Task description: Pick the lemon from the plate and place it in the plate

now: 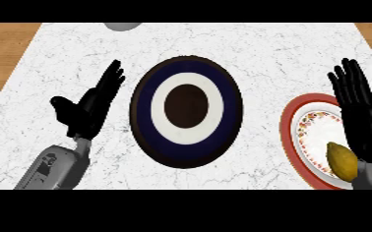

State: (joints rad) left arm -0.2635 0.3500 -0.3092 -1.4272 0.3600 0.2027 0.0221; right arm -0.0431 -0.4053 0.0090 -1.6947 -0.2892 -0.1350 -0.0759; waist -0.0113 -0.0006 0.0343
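Your lemon [341, 160] lies unpicked on the red plate [288, 127], your right hand [356, 103] over it, fingers straight and apart. Your left hand [87, 109] rests open. The blue plate [185, 105] waits bare; the whole task lies ahead.
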